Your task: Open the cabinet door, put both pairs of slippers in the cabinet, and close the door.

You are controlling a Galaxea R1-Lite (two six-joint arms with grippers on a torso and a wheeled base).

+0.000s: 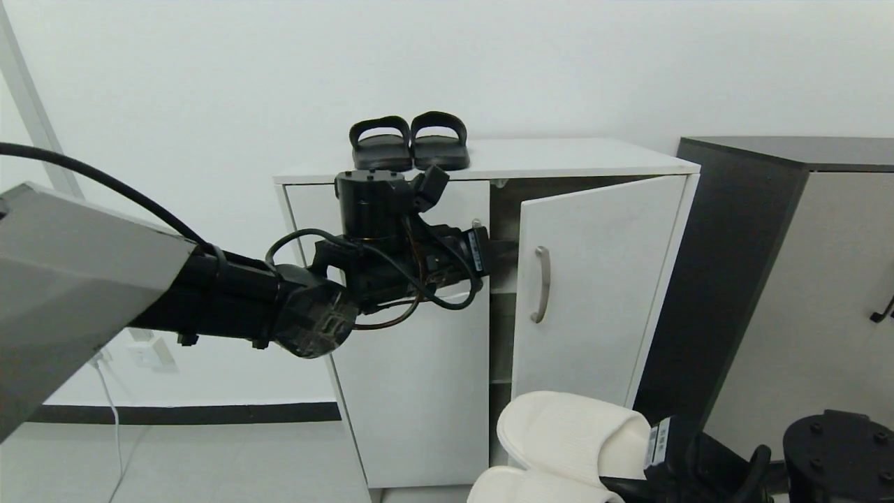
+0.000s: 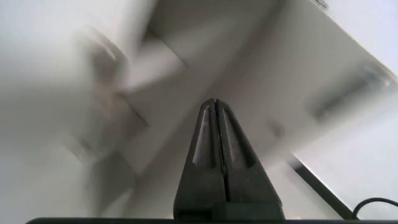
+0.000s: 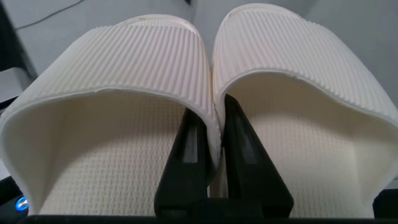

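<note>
The white cabinet [image 1: 580, 157] has its right door [image 1: 594, 293] swung partly open, leaving a dark gap beside the shut left door [image 1: 412, 363]. My left gripper [image 1: 501, 250] is in that gap at the open door's inner edge, about level with the top of its handle [image 1: 540, 283]. In the left wrist view its fingers [image 2: 216, 109] are pressed together and shut, holding nothing. A black pair of slippers [image 1: 408, 143] rests on the cabinet top. Low in front of the cabinet, my right gripper [image 3: 214, 118] is shut on the touching inner walls of the white pair of slippers [image 1: 566, 433] [image 3: 143, 74].
A dark grey cabinet [image 1: 782, 279] stands right beside the white one, close behind the open door. A shelf [image 2: 149, 62] shows inside the white cabinet. A white wall runs behind, with an outlet and cable [image 1: 112, 398] low on the left above pale floor.
</note>
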